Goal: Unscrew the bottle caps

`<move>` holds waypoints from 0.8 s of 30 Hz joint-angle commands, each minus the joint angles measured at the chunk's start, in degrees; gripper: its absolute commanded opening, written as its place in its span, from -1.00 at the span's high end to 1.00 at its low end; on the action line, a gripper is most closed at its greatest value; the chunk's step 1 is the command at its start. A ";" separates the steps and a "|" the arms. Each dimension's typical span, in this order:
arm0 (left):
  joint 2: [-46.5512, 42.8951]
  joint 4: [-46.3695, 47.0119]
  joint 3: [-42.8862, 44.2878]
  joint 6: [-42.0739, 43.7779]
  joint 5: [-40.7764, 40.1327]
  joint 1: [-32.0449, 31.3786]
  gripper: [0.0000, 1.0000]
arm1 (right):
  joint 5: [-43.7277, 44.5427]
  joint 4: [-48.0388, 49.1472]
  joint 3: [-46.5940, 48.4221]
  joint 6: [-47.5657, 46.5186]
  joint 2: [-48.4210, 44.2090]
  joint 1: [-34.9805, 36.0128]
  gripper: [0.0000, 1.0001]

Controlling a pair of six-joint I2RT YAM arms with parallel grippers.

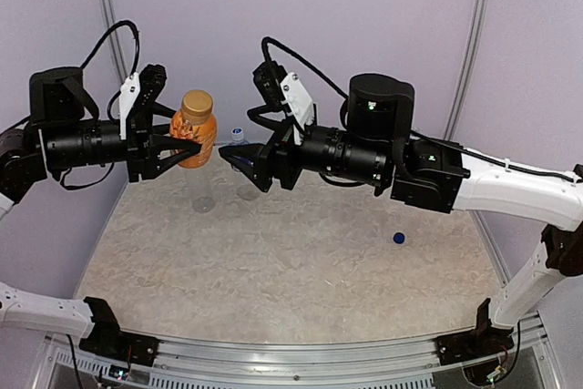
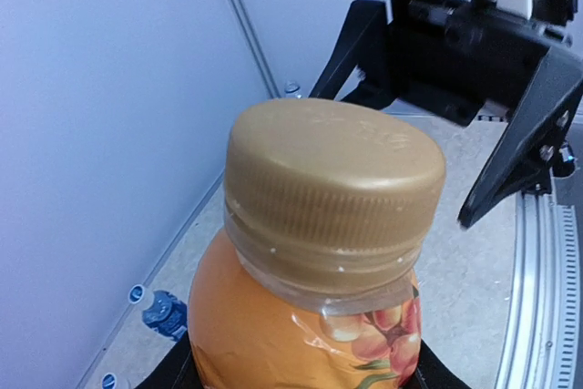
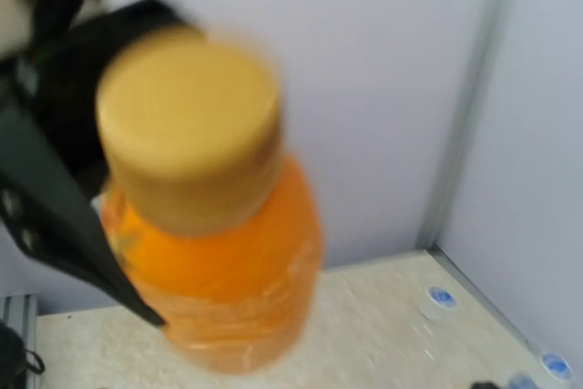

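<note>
— While the tally is open, what goes down as item one?

— Orange bottle (image 1: 197, 140): short, flowered label, held up off the counter (image 1: 291, 271) at the back left. The left hand (image 1: 182, 147) pinches it round the belly with a finger on each side. The grip sits low, I judge, so that the top is free for the other arm to turn.

— Item two?

— Gold-brown cap (image 2: 332, 179): ribbed skirt, seated on the neck, collar ring beneath it. It looks not yet off.

— And the right hand (image 1: 239, 163)?

— Fingers spread wide, nothing between them. It is level with the bottle, just beside it and not touching. The opening faces the cap, which suggests it is lined up to close on the cap and twist. The right wrist view is smeared, so the gap cannot be judged finely.

— Anything loose?

— One blue cap (image 1: 399, 238), lying alone on the counter, well apart from both hands, toward the right. Small bottles with blue tops stand by the back wall, behind the hands. Two faint clear rings sit on the counter below the hands, and I cannot tell what they are.

— Surface and room?

— The counter is pale and stone-mottled, matt. The walls (image 1: 383, 6) are plain lilac-white panels, joined by metal strips at the corners. A metal rail (image 1: 301, 353) runs along the near edge and carries both arm bases.
</note>
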 commanded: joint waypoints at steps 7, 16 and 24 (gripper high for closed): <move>1.17 0.89 -3.56 11.46 -17.61 -2.05 0.33 | 11.08 -11.58 13.68 10.46 6.20 1.69 -0.61; 1.49 1.02 -3.97 13.29 -17.84 -2.51 0.33 | 9.69 -16.06 26.57 8.47 15.02 1.69 -0.45; 1.54 1.31 -3.83 13.52 -17.35 -2.65 0.33 | 7.55 -17.76 27.67 11.06 16.54 -0.01 0.05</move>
